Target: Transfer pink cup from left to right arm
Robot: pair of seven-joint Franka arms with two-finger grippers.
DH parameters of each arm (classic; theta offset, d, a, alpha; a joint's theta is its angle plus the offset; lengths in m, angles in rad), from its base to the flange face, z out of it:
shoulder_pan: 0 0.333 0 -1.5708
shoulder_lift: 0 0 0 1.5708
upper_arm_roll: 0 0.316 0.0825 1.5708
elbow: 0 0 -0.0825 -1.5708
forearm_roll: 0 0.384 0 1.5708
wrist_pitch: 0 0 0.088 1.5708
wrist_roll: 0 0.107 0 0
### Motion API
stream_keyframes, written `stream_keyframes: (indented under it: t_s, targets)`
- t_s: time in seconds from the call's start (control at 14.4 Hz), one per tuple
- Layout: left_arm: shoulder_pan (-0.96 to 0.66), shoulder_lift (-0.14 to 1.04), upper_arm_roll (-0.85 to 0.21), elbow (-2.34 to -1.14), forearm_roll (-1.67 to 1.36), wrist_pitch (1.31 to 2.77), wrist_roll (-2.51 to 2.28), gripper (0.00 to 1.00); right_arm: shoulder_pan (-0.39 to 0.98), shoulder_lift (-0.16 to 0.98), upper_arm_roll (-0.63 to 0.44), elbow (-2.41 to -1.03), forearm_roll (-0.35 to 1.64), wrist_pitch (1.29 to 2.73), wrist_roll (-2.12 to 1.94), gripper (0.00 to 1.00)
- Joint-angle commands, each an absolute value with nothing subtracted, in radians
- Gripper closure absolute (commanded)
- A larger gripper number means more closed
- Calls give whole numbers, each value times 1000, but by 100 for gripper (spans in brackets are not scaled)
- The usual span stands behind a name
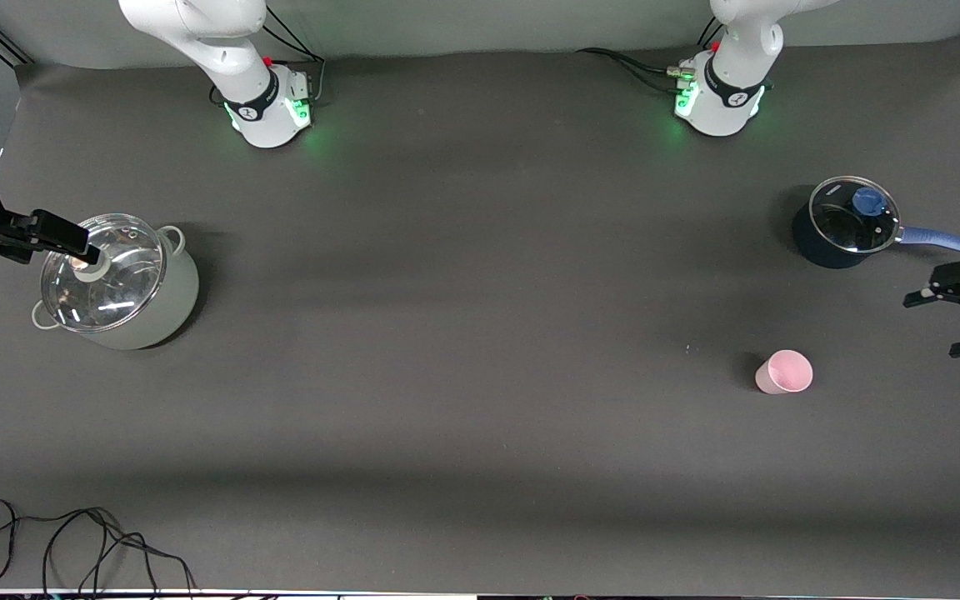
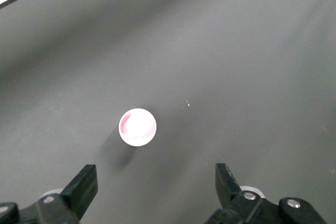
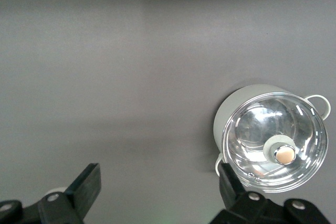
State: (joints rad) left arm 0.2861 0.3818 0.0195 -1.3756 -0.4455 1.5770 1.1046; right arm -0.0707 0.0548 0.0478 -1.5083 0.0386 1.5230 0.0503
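The pink cup (image 1: 785,372) stands upright and alone on the dark table mat, toward the left arm's end. It also shows from above in the left wrist view (image 2: 137,127). My left gripper (image 1: 932,325), a chunky black claw, is open and empty in the air at the table's end, apart from the cup; in its own view the left gripper (image 2: 156,174) shows both fingers spread wide. My right gripper (image 1: 84,243) hangs over the big pot's lid at the right arm's end. In its own view the right gripper (image 3: 157,174) is open and empty.
A pale-green pot with a glass lid (image 1: 117,279) stands at the right arm's end and shows in the right wrist view (image 3: 273,140). A dark blue saucepan with a glass lid and blue handle (image 1: 847,221) stands farther from the front camera than the cup. A black cable (image 1: 72,542) lies at the near edge.
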Motion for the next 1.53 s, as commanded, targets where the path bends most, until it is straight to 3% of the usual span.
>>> stream_keyframes:
  t_s: [0.0, 0.76, 1.46]
  targets:
    - [369, 455, 11, -1347, -550, 1543, 1331, 0, -72, 60, 48, -1493, 54, 1508, 55, 0]
    - [578, 813, 6, -1442, -906, 1528, 2211, 0, -72, 60, 48, -1494, 52, 1506, 55, 0]
    - [551, 939, -20, -1575, -1124, 1726, 2592, 1, -72, 60, 48, -1494, 52, 1506, 57, 0]
